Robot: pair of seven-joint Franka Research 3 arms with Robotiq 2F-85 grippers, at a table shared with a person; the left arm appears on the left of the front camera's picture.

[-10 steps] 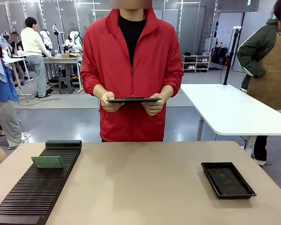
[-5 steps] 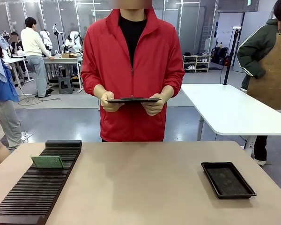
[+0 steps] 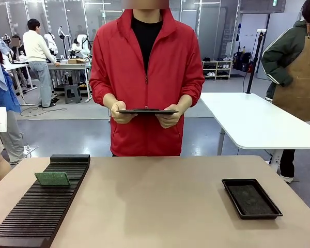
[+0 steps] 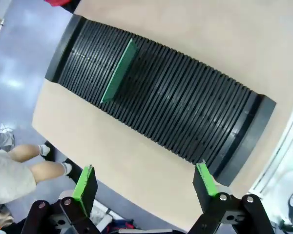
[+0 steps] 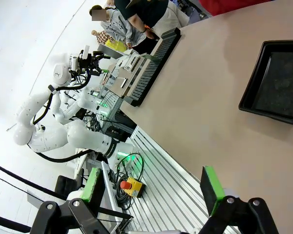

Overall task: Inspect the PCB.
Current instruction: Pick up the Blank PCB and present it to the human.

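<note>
– One PCB (image 3: 52,179): where?
– Upright in the slotted rack (image 3: 41,217), left side, unmoved since a second ago.
– Grippers?
– Left gripper (image 4: 144,170), right gripper (image 5: 152,171): both spread wide, empty. Pickup not begun, I judge.

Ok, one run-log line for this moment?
PCB: standing in slotted rack | left gripper: open, facing rack | right gripper: open, empty | person: holding dark board

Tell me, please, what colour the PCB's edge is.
Bright green; the PCB shows it best in the left wrist view.
</note>
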